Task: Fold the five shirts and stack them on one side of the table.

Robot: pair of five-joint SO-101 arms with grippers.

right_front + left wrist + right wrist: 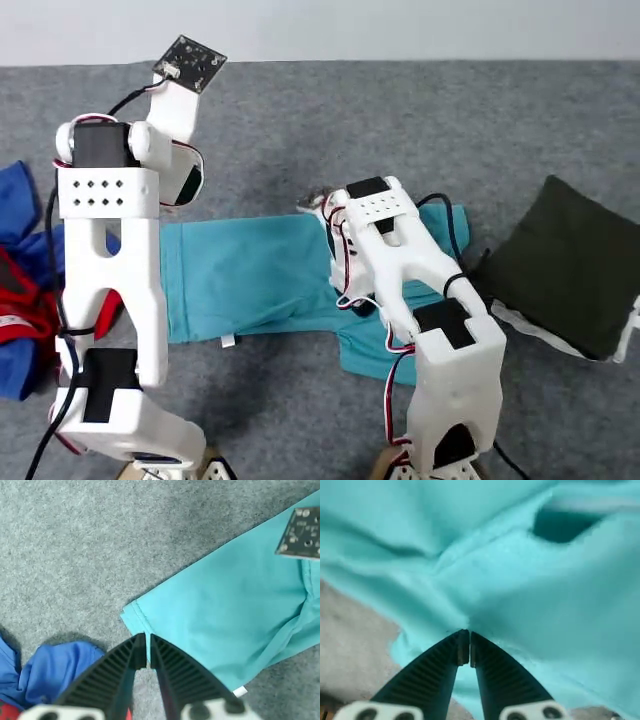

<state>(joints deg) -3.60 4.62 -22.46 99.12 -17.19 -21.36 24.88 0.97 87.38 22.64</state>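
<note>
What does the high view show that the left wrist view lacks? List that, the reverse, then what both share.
High view adds: the dark green shirt at the table's right, and the left arm and right arm whole. Left wrist view adds: the left gripper, shut, tips at the teal shirt's hemmed corner. Both: the teal shirt, the blue shirt beside it, the grey table.

My left fingers [112,675] are matt black plastic, ribbed on their inner faces, and the right fingers [427,672] look the same. The teal shirt [520,590], under the right fingers' tips, is soft, smooth, matt knit cloth and creases there. Just past the left fingers' tips its stitched hem lies on the bench [75,545], which has a rough, fuzzy grey felt-like cover. Beside the left fingers, the blue shirt [55,670] is smooth matt cloth. The arm shells [140,300] are smooth white plastic with a slight sheen.
</note>
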